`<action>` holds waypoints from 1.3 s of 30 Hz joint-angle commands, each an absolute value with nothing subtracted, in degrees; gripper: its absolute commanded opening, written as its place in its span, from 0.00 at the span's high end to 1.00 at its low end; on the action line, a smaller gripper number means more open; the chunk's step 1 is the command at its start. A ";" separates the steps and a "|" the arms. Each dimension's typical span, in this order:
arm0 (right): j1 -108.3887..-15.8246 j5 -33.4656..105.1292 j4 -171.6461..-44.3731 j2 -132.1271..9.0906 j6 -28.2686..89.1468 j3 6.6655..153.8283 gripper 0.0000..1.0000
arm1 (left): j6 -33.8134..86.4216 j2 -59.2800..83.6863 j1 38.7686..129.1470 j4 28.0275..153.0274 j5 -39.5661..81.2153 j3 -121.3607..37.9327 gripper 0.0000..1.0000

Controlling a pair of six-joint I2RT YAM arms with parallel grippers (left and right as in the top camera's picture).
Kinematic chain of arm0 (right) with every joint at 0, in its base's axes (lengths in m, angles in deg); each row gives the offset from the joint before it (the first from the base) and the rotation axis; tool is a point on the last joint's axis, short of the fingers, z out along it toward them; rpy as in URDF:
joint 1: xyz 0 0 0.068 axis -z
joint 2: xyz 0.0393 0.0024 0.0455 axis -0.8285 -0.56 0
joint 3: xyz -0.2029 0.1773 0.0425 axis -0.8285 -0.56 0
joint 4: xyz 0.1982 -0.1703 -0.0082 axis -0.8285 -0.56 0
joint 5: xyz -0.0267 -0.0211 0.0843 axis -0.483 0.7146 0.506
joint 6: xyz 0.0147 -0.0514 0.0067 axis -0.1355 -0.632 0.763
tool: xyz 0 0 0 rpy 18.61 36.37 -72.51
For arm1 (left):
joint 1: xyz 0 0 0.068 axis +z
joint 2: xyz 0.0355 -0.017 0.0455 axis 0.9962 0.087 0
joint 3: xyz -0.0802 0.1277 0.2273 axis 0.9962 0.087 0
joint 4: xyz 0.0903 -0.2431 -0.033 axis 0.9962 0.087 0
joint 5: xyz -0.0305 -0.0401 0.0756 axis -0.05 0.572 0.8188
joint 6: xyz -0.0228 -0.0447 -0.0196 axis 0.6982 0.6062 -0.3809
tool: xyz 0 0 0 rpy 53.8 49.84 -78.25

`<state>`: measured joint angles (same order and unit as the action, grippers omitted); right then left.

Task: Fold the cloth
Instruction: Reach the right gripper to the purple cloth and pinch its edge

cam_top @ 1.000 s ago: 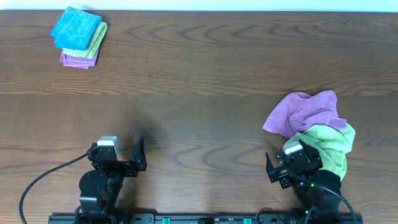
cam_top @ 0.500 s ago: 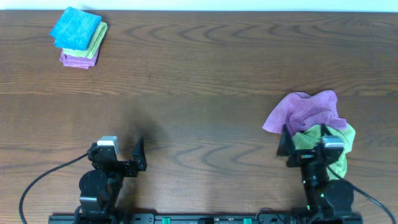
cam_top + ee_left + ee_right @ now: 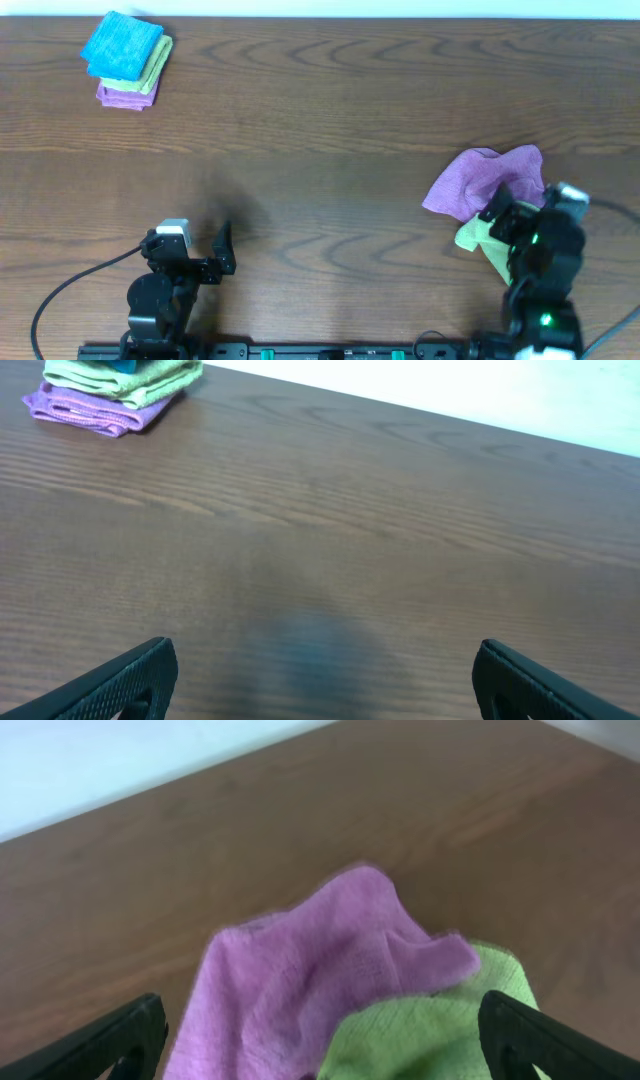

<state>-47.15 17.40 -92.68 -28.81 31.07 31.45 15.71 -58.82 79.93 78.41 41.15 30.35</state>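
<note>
The orchid-purple cloth [image 3: 487,178] lies crumpled at the right of the table, one side overlapping a lime-green cloth [image 3: 474,236]. In the right wrist view the purple cloth [image 3: 310,980] lies just ahead of my fingers, with the green cloth [image 3: 440,1030] at its lower right. My right gripper [image 3: 503,218] is open and empty, hovering over the green cloth and pointing at the purple one; it also shows in the right wrist view [image 3: 325,1050]. My left gripper [image 3: 222,250] is open and empty over bare wood at the front left, as the left wrist view [image 3: 325,690] shows. No white tag shows.
A folded stack stands at the far left corner: a bright blue cloth [image 3: 122,45] on top, a green one [image 3: 156,66] under it, a purple one [image 3: 120,97] at the bottom. It also shows in the left wrist view [image 3: 110,390]. The brown wooden table [image 3: 320,130] ends at a white wall behind.
My right arm has swung from the left of the green cloth to the right and forward, and now stands over it facing the purple cloth. The left arm and both cloths have not moved.
</note>
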 commanded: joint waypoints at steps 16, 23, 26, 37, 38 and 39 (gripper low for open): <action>-45.83 41.35 -102.82 -56.68 34.31 43.49 0.01 | 15.76 -59.19 80.17 78.56 41.33 31.57 0.05; -45.83 28.72 -85.73 -59.23 33.89 43.49 0.03 | 15.76 -59.19 80.17 78.56 41.35 31.57 0.05; -45.83 19.93 -80.94 -63.17 33.87 43.49 0.03 | 15.76 -59.19 80.17 78.56 41.35 31.57 0.05; -42.73 10.53 -69.90 -81.29 33.91 43.49 0.04 | 15.76 -59.19 80.17 78.58 41.33 31.57 0.05; -42.38 10.95 -69.12 -82.16 33.91 43.49 0.05 | 15.76 -59.19 80.17 78.56 41.35 31.57 0.04; -42.12 11.47 -68.48 -82.88 33.89 43.49 0.07 | 15.76 -59.19 80.17 78.56 41.35 31.57 0.05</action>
